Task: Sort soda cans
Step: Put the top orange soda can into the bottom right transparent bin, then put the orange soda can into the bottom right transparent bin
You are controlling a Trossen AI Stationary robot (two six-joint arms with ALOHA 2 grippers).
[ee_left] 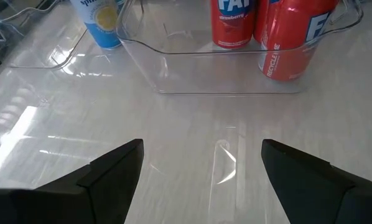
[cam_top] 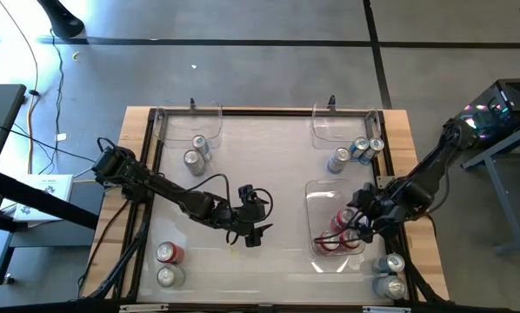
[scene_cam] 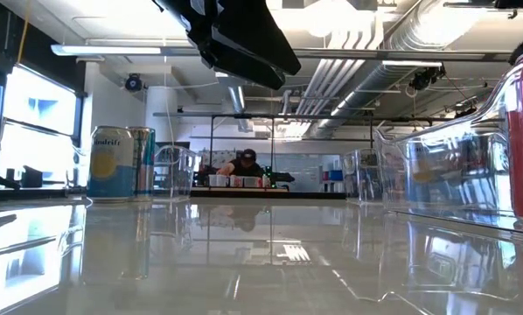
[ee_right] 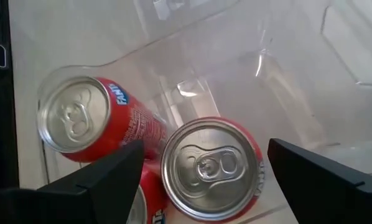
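Soda cans, sorted in part across a glossy white table [cam_top: 260, 156] framed by a wooden border. Three red cans [cam_top: 343, 230] are stood in a clear plastic bin [cam_top: 316, 196] at the right side; white lettering beginning "FA" is read on their bodies [ee_left: 234, 22], with a smaller vertical word that cannot be made out. A pale blue can [ee_left: 104, 22] with a yellow lemon motif is seen beside that bin; its writing is cut off. Three blue cans [cam_top: 356, 152] are grouped just outside an empty bin [cam_top: 343, 122] at the far right corner. Two silver-grey cans [cam_top: 196, 152] are placed at the mouth of the far left bin [cam_top: 190, 122]. One red can [cam_top: 169, 253] and one silver can [cam_top: 167, 276] are kept at the near left corner, and two silver-blue cans [cam_top: 390, 274] on the near right edge.

Right gripper [ee_right: 204, 171] is held directly above the red cans in the bin, jaws spread wide, nothing grasped. Left gripper [cam_top: 258, 228] is poised well above the table's middle, fingers [ee_left: 114, 174] parted and empty, facing the bin's near wall.

Open surface is left across the centre and the near middle of the table.
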